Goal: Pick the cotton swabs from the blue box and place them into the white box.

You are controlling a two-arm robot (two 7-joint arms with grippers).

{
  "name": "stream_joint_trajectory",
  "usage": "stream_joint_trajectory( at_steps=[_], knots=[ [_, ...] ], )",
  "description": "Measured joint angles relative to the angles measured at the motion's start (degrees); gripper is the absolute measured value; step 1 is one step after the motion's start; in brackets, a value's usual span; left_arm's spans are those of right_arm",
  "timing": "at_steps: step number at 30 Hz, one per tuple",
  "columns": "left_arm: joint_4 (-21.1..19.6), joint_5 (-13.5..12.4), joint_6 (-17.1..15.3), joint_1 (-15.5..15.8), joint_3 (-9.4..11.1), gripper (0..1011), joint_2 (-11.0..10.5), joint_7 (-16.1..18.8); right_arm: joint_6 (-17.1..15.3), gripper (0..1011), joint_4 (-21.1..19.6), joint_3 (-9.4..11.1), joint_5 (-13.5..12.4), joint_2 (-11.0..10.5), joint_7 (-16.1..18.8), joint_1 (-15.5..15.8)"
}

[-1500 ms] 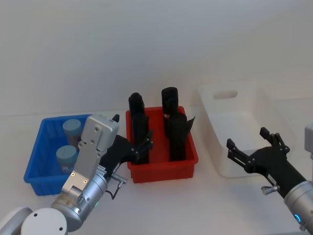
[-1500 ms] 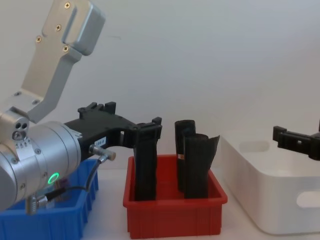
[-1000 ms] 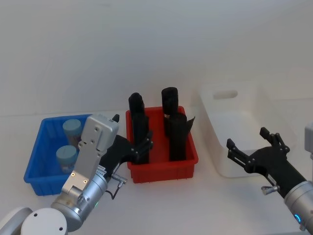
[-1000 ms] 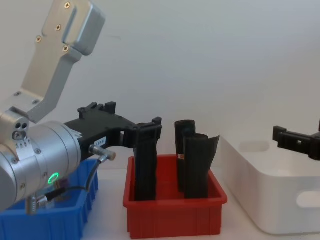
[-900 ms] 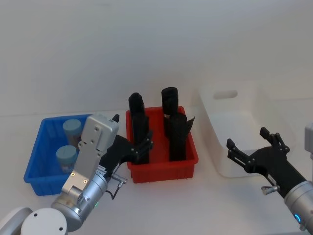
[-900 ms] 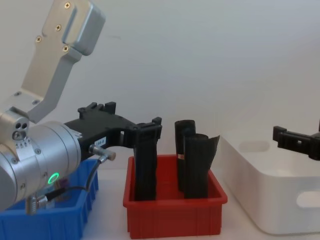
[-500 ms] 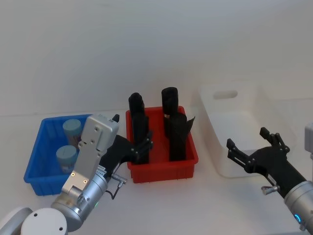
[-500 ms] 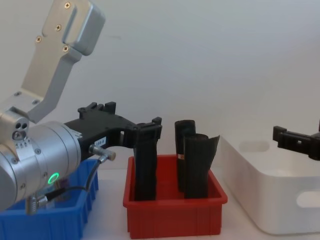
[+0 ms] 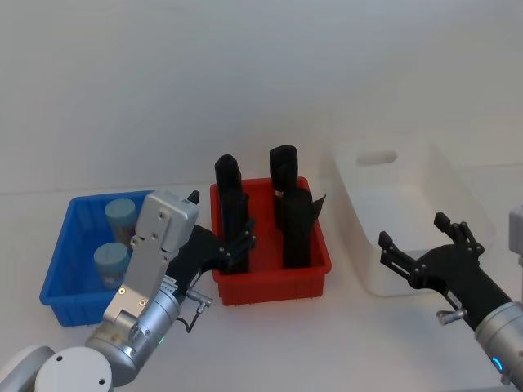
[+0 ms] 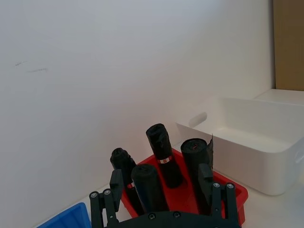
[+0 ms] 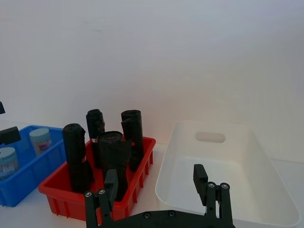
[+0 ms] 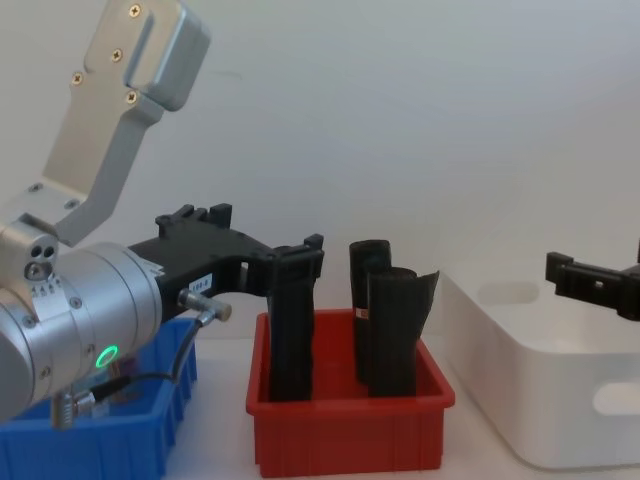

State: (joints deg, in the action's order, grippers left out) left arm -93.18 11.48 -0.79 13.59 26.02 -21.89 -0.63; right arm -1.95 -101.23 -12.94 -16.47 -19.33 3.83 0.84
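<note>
Two cotton swabs jars (image 9: 120, 214) (image 9: 110, 261) with pale lids stand in the blue box (image 9: 59, 287) at the left. They also appear as jars (image 11: 40, 138) (image 11: 7, 159) in the right wrist view. The white box (image 9: 425, 175) sits at the right with nothing visible inside. My left gripper (image 9: 222, 227) hovers open between the blue box and the red bin, holding nothing; its fingers (image 10: 115, 183) are spread wide. My right gripper (image 9: 413, 230) hangs open in front of the white box's near wall, its fingers (image 11: 199, 175) apart and bare.
A red bin (image 9: 315, 273) with several tall black rolls (image 9: 296, 229) stands between the two boxes. A white wall rises close behind all three. Bare tabletop lies in front of the bins.
</note>
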Motion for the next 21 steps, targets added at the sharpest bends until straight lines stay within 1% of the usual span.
stream_joint_trajectory(
  at_steps=[21],
  knots=[
    [0.0, 0.0, 0.0, 0.0, 0.0, 1004, 0.0, 0.0, 0.0, 1002, 0.0, 0.0, 0.0, 0.0, 0.0, 0.0]
  ],
)
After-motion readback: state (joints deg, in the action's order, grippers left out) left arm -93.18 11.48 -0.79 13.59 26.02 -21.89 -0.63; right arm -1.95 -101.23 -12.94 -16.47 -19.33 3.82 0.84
